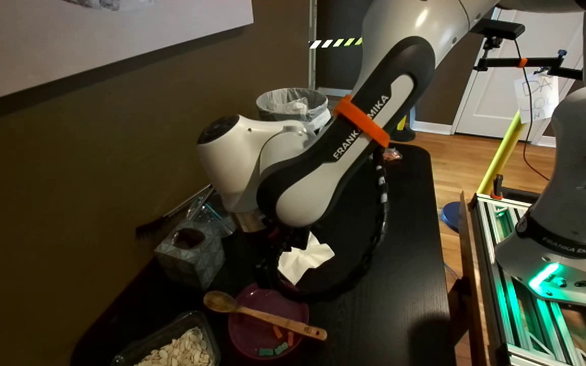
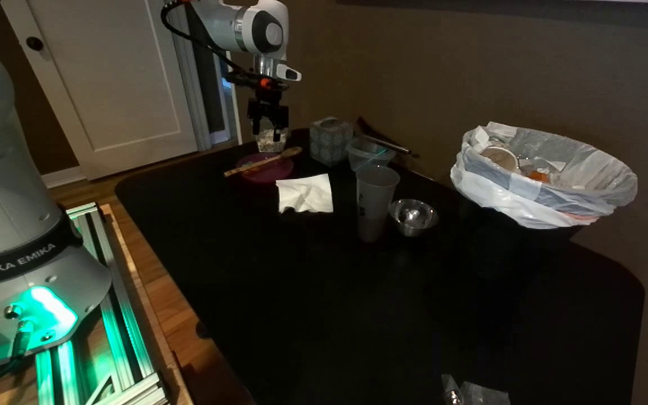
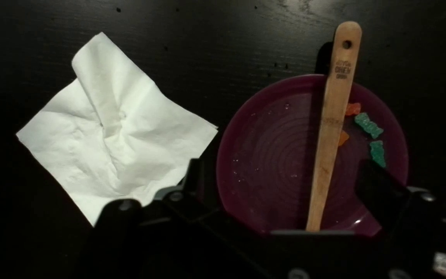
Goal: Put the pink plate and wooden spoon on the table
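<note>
The pink plate (image 1: 244, 338) rests on the black table (image 1: 389, 315); the plate also shows in an exterior view (image 2: 279, 170) and in the wrist view (image 3: 261, 147). The wooden spoon (image 1: 267, 318) lies across the plate, both ends past its rim. It also shows in an exterior view (image 2: 263, 163); in the wrist view its handle (image 3: 328, 128) is visible and its head hidden by the gripper. Several orange and green candies (image 3: 368, 124) lie on the plate. My gripper (image 2: 269, 125) is open and empty above the plate; its fingers (image 3: 279, 170) are spread wide in the wrist view.
A crumpled white napkin (image 3: 126, 131) lies beside the plate. A tray of pale pieces (image 1: 183, 351), a tissue box (image 1: 191, 256), a clear container (image 2: 366, 153), a tall cup (image 2: 376, 202), a metal bowl (image 2: 413, 218) and a lined bin (image 2: 543, 205) stand around the table.
</note>
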Robot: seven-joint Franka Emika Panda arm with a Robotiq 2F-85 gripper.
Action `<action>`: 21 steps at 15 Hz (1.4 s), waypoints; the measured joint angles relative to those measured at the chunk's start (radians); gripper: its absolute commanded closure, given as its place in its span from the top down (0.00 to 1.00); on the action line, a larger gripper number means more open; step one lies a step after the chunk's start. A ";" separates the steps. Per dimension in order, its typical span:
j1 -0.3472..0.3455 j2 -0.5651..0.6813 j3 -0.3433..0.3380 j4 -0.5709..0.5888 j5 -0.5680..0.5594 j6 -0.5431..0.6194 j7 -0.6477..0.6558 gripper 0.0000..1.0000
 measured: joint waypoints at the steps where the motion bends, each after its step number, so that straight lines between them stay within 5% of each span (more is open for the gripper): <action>1: 0.001 0.010 0.010 0.006 0.001 0.008 -0.002 1.00; 7: 0.009 0.109 0.060 0.044 0.008 0.087 -0.005 0.98; 11: 0.012 0.164 0.060 0.052 0.009 0.155 -0.005 0.70; 16: 0.013 0.208 0.060 0.072 0.011 0.187 -0.005 0.53; 21: 0.021 0.227 0.050 0.094 0.010 0.206 -0.002 0.55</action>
